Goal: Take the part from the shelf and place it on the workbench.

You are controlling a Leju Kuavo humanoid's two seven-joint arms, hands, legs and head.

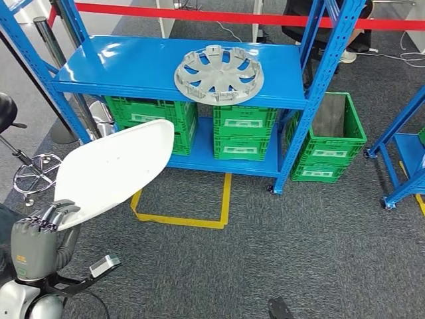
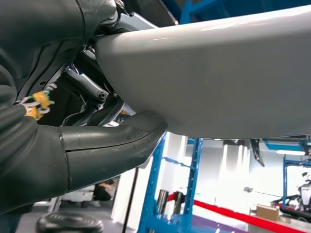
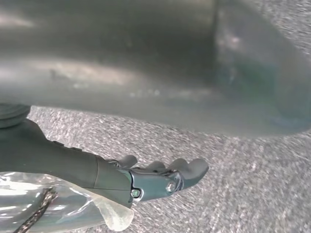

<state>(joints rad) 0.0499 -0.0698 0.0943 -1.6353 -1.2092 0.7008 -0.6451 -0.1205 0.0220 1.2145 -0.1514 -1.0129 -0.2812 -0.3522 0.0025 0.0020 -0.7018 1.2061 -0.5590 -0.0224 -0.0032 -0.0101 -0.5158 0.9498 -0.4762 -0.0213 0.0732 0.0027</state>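
L hand (image 1: 37, 229) grips white panel (image 1: 113, 169) by one end; long overhang may slip; R hand (image 3: 161, 177) open w/ nothing in it.

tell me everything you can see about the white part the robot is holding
The white part is a long, smooth panel with rounded ends, glossy like moulded plastic, with a few tiny dark dots on its upper face. The left robot hand grips its near end, thumb under the pale underside and fingers on top. It is held in the air, angled up toward the blue shelf, its far tip overlapping the green crates in the head view. It looks intact.
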